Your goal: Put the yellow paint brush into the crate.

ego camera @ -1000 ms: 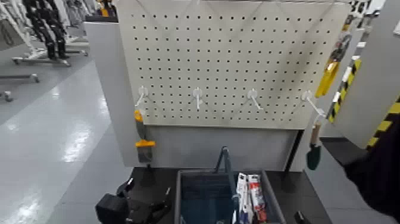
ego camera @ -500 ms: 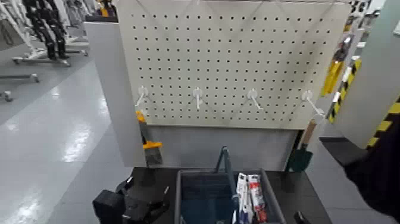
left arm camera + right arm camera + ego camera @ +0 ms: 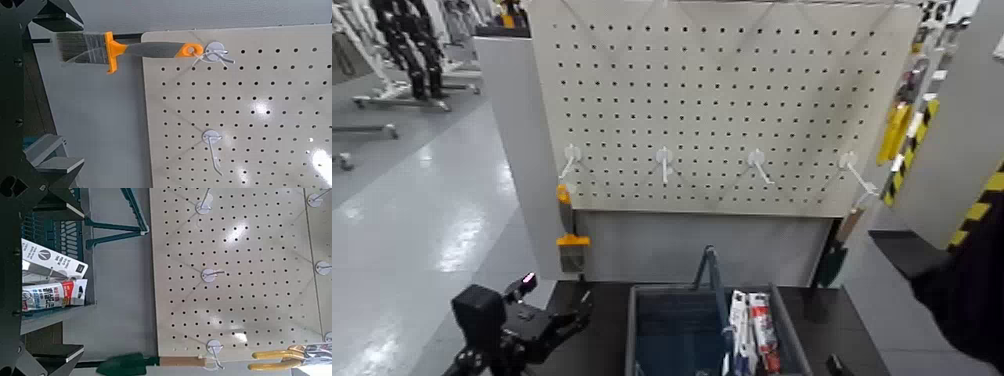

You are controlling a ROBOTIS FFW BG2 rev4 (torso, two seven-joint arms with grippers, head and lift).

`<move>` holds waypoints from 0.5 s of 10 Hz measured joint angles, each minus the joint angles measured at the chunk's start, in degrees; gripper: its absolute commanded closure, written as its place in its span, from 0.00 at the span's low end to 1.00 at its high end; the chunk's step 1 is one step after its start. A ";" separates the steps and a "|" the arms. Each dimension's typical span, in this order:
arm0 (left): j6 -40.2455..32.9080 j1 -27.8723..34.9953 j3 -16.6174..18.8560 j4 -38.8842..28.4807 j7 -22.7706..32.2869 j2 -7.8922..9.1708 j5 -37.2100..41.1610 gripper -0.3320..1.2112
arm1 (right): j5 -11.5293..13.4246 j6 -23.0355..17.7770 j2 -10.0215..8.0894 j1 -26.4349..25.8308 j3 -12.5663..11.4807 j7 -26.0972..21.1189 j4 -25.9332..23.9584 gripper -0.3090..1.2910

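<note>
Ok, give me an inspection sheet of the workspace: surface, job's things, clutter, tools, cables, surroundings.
Surface: black tabletop under the crate
Job's things: yellow-and-grey flat paint brush hanging from the pegboard's leftmost white hook; grey rectangular plastic crate, handle upright
Clutter: white and red packages inside crate; green-bladed, wooden-handled trowel hanging at right
Tools: left open, below brush, not holding it; right at table's right
Cables: nothing seen
Surroundings: beige pegboard, grey floor

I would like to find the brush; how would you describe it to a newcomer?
On the pegboard, look at the hook furthest left. There hangs the brush, bristles down, its grey handle tipped orange. Only it has bristles; the trowel is green.
</note>
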 measured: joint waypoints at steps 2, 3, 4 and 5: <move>3.06 -1.95 2.28 0.00 -3.28 0.70 1.04 0.28 | -0.06 -0.08 -0.01 -0.01 -0.01 0.00 0.07 0.27; 4.91 -3.26 3.18 0.00 -5.34 1.61 1.46 0.28 | -0.12 -0.17 -0.01 -0.02 -0.01 0.00 0.13 0.27; 6.75 -4.75 3.83 0.00 -7.14 2.77 1.57 0.28 | -0.16 -0.29 -0.02 -0.07 0.00 0.00 0.18 0.27; 8.07 -6.11 4.40 0.26 -8.67 3.83 1.63 0.28 | -0.18 -0.34 -0.08 -0.12 0.03 0.00 0.23 0.27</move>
